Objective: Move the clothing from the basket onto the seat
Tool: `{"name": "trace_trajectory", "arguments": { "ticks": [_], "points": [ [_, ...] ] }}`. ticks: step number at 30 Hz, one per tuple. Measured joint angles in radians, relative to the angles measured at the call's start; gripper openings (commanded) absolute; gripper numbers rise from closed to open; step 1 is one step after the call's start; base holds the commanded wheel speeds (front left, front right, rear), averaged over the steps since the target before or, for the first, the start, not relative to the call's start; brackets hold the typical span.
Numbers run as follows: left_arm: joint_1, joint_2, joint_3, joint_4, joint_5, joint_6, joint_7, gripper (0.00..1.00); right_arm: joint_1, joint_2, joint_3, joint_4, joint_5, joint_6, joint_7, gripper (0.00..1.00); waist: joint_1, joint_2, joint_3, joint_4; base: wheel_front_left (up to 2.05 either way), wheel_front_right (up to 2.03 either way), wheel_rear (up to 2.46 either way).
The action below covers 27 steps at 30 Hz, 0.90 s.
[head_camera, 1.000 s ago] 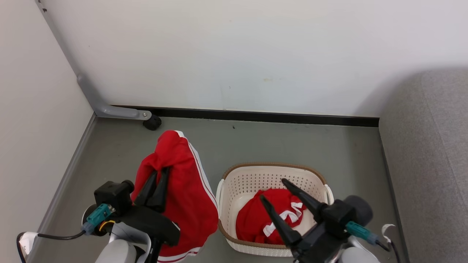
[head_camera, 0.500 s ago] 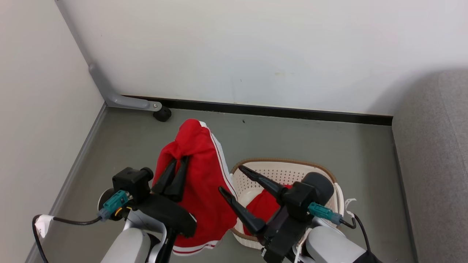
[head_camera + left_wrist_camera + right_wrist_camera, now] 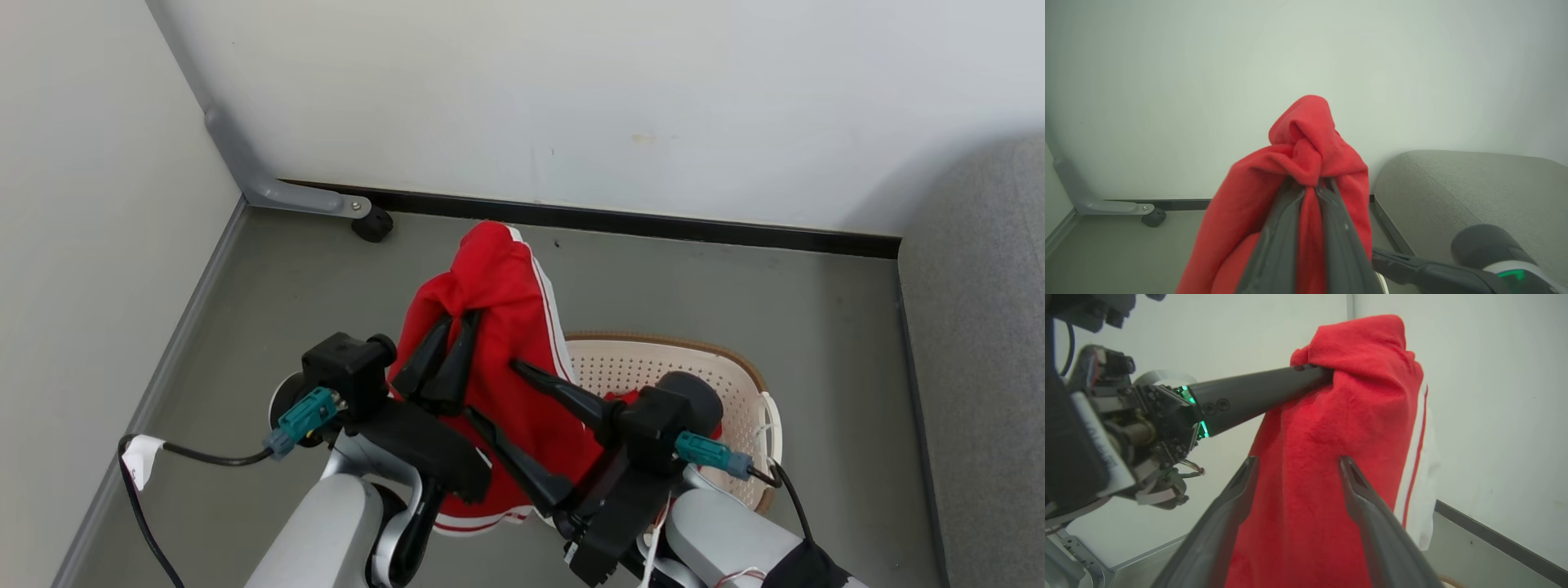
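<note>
The left claw (image 3: 460,320) was clamped together on a bunched fold near the top of the red garment (image 3: 510,282). Its two dark fingers (image 3: 1280,241) pinched the cloth between them, and the rest hung down below the claw. A thin white and red stripe (image 3: 1414,457) ran down the side of the garment away from the left claw.

The right claw (image 3: 492,388) stood wide apart and held nothing. Its tips pointed into the hanging cloth just in front of them; whether they touched it could not be told. In the right wrist view, a white label (image 3: 1100,445) on the left wrist carried dark print too blurred to read.

Below and behind the right claw, the basket (image 3: 694,349) sat on the grey floor (image 3: 269,310). A sliver of red cloth (image 3: 624,397) showed inside it, against that claw's wrist.

Farther off, past the left claw, a black wheel (image 3: 372,224) on a grey metal leg stood by the dark skirting of the pale wall (image 3: 571,90). The grey seat (image 3: 971,327) lay well apart, to the right of both claws.
</note>
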Motion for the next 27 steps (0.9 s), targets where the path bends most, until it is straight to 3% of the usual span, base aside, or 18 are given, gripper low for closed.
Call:
{"name": "trace_trajectory", "arguments": {
  "ticks": [4, 14, 27],
  "points": [
    [-0.012, -0.011, -0.020, -0.003, 0.000, 0.000, 0.001, 0.00, -0.013, 0.000, 0.017, -0.012, 0.032, -0.001, 0.000, 1.00, 0.0000, 0.0000, 0.003, 0.002, 0.00, 0.00, 0.00],
    [-0.013, -0.019, -0.039, -0.026, 0.000, 0.000, 0.010, 0.00, -0.034, 0.000, 0.019, 0.013, 0.043, -0.045, 0.000, 1.00, 0.0000, 0.0000, 0.006, 0.005, 0.00, 0.00, 0.00],
    [-0.011, -0.019, -0.048, -0.063, 0.000, 0.001, 0.027, 0.00, -0.034, 0.000, -0.029, 0.055, 0.035, -0.078, 0.000, 1.00, 0.0000, 0.0000, 0.006, 0.000, 0.00, 0.00, 0.00]
  ]
}}
